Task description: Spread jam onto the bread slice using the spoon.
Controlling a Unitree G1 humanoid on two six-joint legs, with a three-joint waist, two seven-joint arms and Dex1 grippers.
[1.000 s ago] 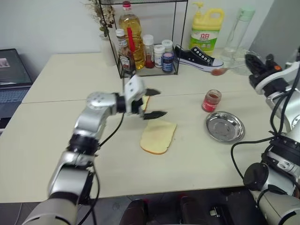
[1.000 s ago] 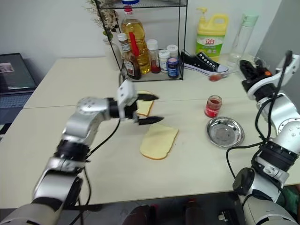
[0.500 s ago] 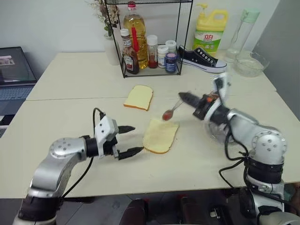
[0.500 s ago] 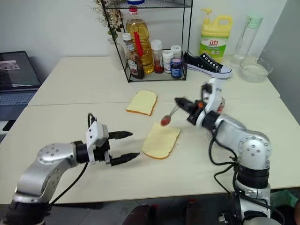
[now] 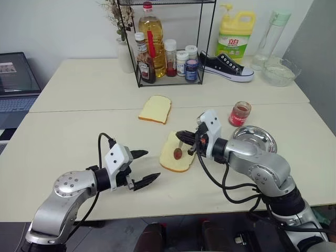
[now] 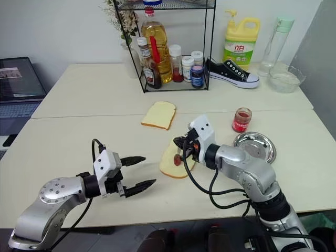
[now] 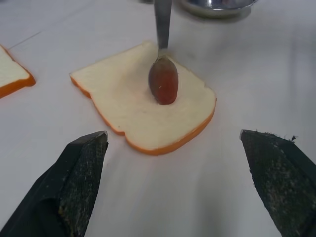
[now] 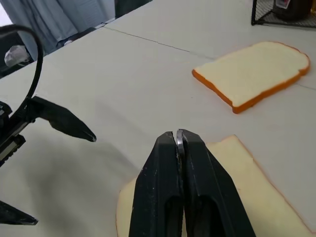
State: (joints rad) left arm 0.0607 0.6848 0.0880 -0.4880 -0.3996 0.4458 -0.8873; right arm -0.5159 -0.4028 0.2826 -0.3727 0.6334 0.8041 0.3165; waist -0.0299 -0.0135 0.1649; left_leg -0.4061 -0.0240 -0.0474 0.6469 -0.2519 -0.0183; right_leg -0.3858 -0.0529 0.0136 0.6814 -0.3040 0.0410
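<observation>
In the left eye view, the bread slice (image 5: 176,154) is seen lying flat on the table (image 5: 79,121), and it is taken here as the landmark. The spoon (image 5: 179,151) is held in the right end effector (image 5: 185,140), whose fingers are pressed together on the handle; the bowl is set on the middle of the bread slice, with the jam (image 5: 178,153) in it as a dark red dab. The left end effector (image 5: 143,167) is found just to the left of the bread slice, low over the table, with its two fingers spread wide and nothing between them. A second, plain slice (image 5: 155,108) is placed behind the bread slice, apart from it. A small red jar (image 5: 239,113) and a round steel plate (image 5: 254,139) are seen to the right of the bread slice. Far behind it a wire rack (image 5: 167,42) with bottles, a black shoe (image 5: 226,66) and a yellow jug (image 5: 232,37) are set; the jug has a green label with Chinese characters, which cannot be read surely.

In the left wrist view, the spoon bowl, full of glossy jam, is shown resting on the bread slice, between the two wide black fingers (image 7: 74,190).

In the right wrist view, the thin metal handle is seen clamped between the closed fingers (image 8: 160,192), above the bread slice.
</observation>
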